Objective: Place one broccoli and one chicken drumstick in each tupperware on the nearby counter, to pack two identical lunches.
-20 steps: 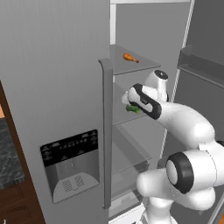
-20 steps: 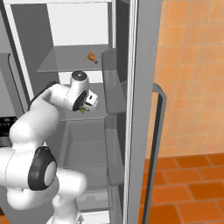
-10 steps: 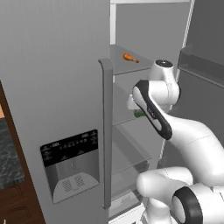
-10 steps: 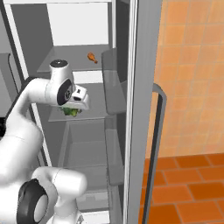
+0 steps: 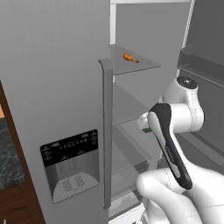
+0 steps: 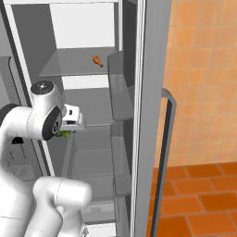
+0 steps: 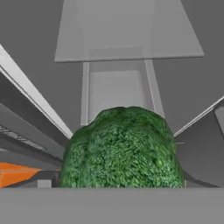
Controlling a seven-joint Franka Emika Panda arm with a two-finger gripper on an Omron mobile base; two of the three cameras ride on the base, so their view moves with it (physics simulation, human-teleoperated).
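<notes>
A green broccoli (image 7: 122, 148) bulks large at the bottom of the hand view and hides the fingertips. My gripper (image 6: 69, 128) is shut on the broccoli (image 6: 65, 134), in front of the middle fridge shelf. In the left base view a sliver of that broccoli (image 5: 149, 130) peeks out beside the gripper (image 5: 145, 124). A chicken drumstick (image 5: 130, 57) lies on the upper fridge shelf (image 6: 74, 69), above and behind the hand; from the right it shows as a small orange drumstick (image 6: 97, 60). A strip of the dark marbled counter (image 5: 8, 157) shows at the far left. The tupperware is out of view.
The closed grey fridge door with the dispenser panel (image 5: 70, 162) and its vertical handle (image 5: 106, 131) stands left of the hand. The open door (image 6: 148, 115) with its bins hangs on the right. An orange tiled wall (image 6: 199, 69) lies beyond it.
The hand has drawn back out of the fridge and a little lower, with the broccoli still in it. The elbow has swung down in front of the base. The drumstick has not moved.
</notes>
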